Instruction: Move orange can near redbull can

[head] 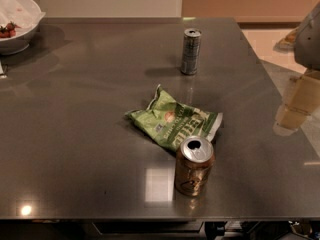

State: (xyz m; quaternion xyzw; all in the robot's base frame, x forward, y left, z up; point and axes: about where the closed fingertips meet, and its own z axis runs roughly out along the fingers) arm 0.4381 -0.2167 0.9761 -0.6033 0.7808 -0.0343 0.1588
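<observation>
Camera view: stout coppery orange can (pixel 194 166), slim silver redbull can (pixel 190 51), glossy table (pixel 75 134); gripper (pixel 294 109) far right, state unclear.

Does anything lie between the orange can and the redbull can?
Yes: a green chip bag lies between the orange can in front and the redbull can behind. The end effector hangs at the right edge.

orange can (pixel 194 165): stout, copper, silver top opened, upright, near right
redbull can (pixel 190 51): slim, silver-grey, upright, far, well apart
claw (pixel 295 106): right edge

Table (pixel 75 134) — orange can (pixel 194 166), redbull can (pixel 190 51), bag (pixel 175 123), bowl (pixel 17 26) — tool (pixel 292 111) at right.
</observation>
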